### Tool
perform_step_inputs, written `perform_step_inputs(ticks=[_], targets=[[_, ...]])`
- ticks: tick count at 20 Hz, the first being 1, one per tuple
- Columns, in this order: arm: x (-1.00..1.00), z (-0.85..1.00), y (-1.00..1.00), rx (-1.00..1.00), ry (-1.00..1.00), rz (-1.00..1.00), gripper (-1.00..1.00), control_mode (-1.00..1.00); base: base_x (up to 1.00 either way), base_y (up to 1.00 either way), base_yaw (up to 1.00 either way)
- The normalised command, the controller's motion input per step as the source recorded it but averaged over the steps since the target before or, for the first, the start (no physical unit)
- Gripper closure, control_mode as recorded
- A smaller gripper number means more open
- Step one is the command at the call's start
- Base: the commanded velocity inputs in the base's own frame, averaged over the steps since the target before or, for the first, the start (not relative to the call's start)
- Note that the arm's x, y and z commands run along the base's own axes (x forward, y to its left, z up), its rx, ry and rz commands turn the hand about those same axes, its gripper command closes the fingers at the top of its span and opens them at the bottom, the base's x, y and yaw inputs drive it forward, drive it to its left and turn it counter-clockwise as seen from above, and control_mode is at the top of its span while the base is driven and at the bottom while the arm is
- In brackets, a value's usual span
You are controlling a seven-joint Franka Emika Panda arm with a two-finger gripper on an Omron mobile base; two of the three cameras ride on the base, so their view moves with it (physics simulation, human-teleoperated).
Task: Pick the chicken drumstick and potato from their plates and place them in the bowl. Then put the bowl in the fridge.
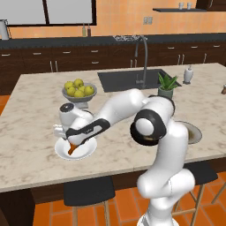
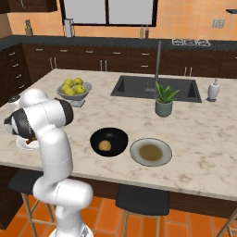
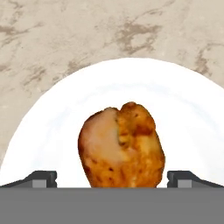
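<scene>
The orange-brown chicken drumstick point(image 3: 121, 146) lies on the glossy white plate point(image 3: 183, 109) near the island's front left edge point(image 1: 90, 150). My gripper point(image 3: 113, 179) hangs low over that plate, open, with one fingertip on each side of the drumstick's fat end and a gap on both sides. From the left base view the drumstick point(image 1: 71, 148) pokes out under the hand. The potato point(image 2: 105, 146) rests inside the black bowl point(image 2: 118, 134). Right of it sits the grey-beige plate point(image 2: 151, 152), bare. The fridge is out of view.
A grey footed bowl of yellow-green fruit point(image 2: 74, 90) stands behind the white plate. A potted plant point(image 2: 163, 102), the sink point(image 2: 139, 88) with its tall tap, and a soap dispenser point(image 2: 213, 89) lie further back. Stools point(image 2: 143, 201) stand under the island's front edge.
</scene>
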Motion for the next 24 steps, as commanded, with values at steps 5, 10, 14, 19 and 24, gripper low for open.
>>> perform_step_inputs(ticks=[5, 10, 14, 19, 24], targets=[[0.08, -0.26, 0.0, 0.0, 0.0, 0.0, -1.0, -1.0, 0.0, 0.0, 0.0], [0.12, -0.35, -0.08, 0.0, 0.0, 0.0, -1.0, -1.0, 0.0, 0.0, 0.0], [-0.04, -0.38, -0.31, 0.0, 0.0, 0.0, -1.0, -1.0, 0.0, 0.0, 0.0], [-0.18, -0.11, -0.33, 0.0, 0.0, 0.0, -1.0, -1.0, 0.0, 0.0, 0.0], [0.18, -0.43, -0.02, 0.0, 0.0, 0.01, 1.0, -1.0, 0.0, 0.0, 0.0]])
